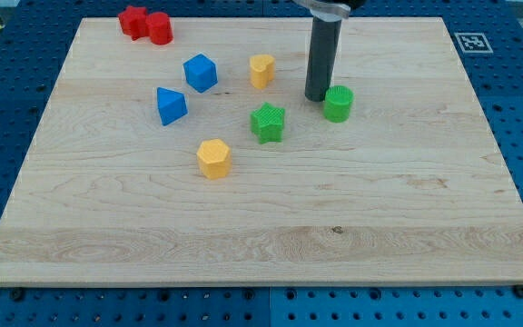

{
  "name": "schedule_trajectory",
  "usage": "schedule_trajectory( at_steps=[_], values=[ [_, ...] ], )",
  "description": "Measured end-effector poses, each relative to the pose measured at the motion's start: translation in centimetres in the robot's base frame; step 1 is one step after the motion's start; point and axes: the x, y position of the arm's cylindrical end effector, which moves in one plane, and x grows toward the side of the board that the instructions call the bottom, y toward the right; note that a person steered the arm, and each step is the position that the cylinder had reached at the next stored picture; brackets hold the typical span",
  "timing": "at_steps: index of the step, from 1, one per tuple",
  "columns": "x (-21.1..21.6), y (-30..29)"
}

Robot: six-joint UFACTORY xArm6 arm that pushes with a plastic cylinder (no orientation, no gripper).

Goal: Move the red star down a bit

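Note:
The red star (133,21) lies at the top left of the wooden board (261,227), touching a red cylinder (160,28) on its right. My tip (317,96) stands in the upper middle of the board, far to the right of the red star and just left of a green cylinder (338,104). The rod (322,54) rises straight up from the tip to the view's top.
A blue cube (200,73) and a blue triangular block (170,105) lie left of centre. A yellow block (261,69) sits left of my rod. A green star (268,123) and a yellow hexagon (213,158) lie below. A marker tag (473,42) is beyond the board's top right corner.

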Motion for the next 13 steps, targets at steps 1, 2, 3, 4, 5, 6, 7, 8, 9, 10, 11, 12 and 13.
schedule_trajectory(
  at_steps=[1, 2, 3, 4, 5, 6, 7, 8, 9, 10, 11, 12, 13],
  values=[
    [0.7, 0.1],
    [-3.7, 0.1],
    [-10.9, 0.2],
    [-14.9, 0.5],
    [-16.4, -5.5],
    [-15.6, -11.3],
    [-12.8, -13.5],
    [-12.3, -13.9],
    [-11.2, -16.5],
    [-10.2, -21.6],
    [-10.2, -29.5],
    [-15.0, -35.5],
    [-18.5, -35.1]
  ],
)
